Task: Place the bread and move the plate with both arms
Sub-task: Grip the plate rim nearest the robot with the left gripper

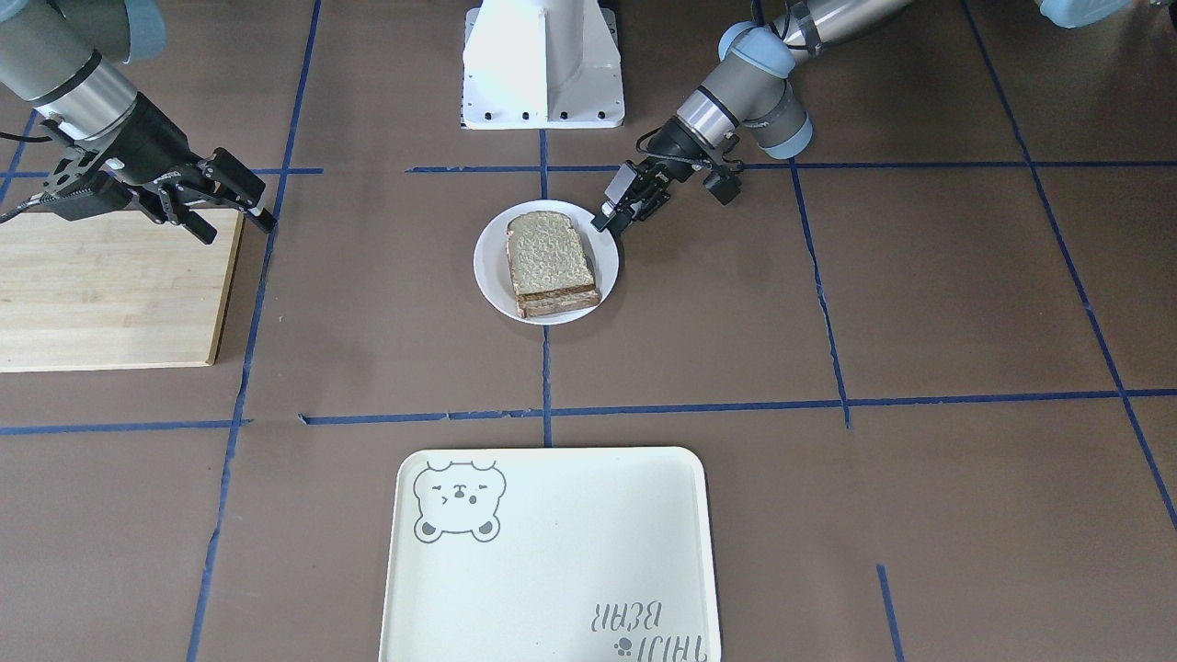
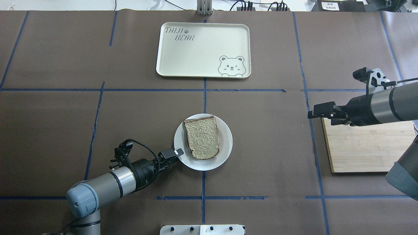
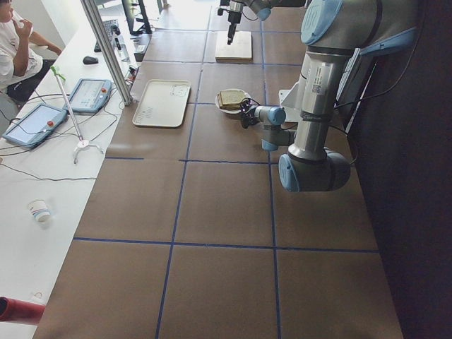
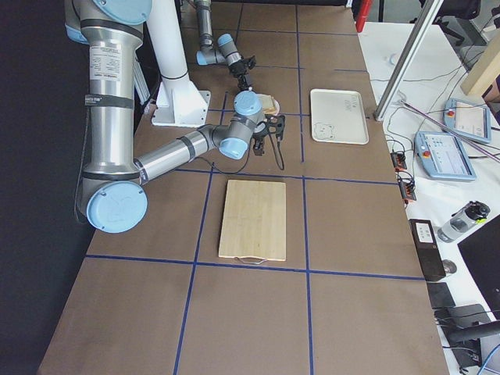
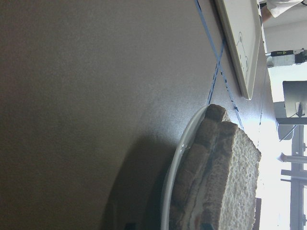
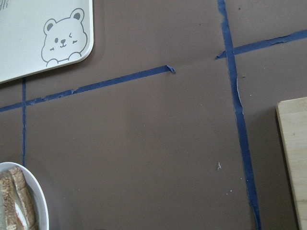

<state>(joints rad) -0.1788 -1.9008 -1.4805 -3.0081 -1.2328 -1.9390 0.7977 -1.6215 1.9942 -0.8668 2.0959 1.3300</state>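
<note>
Counting the bread point(image 2: 202, 138) as placed on the plate point(image 2: 225, 156), I judge only the plate's move is left: my left gripper point(image 2: 174, 152) sits at the plate's rim, half open, whether it is closing impossible to tell, and my right gripper point(image 1: 241, 233) is spread, empty, well away from the plate.

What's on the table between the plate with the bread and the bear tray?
Nothing sits there. The overhead view shows only bare brown table cover crossed by blue tape between the plate and the tray.

Brown bread point(image 2: 202, 138) lies flat, seemingly stacked, on the white plate point(image 2: 226, 145).
</note>
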